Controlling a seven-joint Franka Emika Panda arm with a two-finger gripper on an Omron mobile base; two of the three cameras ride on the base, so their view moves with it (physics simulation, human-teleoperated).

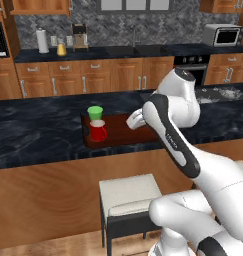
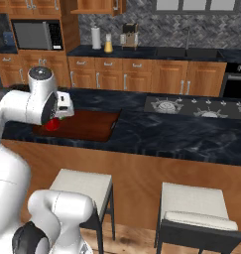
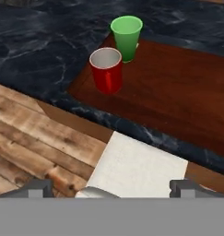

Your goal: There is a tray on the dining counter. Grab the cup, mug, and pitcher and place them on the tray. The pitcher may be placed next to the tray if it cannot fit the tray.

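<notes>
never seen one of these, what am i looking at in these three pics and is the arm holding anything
It is a simulated kitchen with a white robot arm on a driving base. Two pictures come from cameras on the base, behind the arm to its left and right. The third comes from a camera on the hand, looking along the pincer, whose two dark tips stand wide apart at the bottom. The pincer is open and holds nothing.

On the black dining counter lies a dark wooden tray. A red mug and a green cup stand on it near one corner, close together. The rest of the tray is bare.

On the far counter by the wall stand a white paper-towel roll and, beside it, a glass pitcher with a yellow lower part. Cushioned stools stand in front of the dining counter.
</notes>
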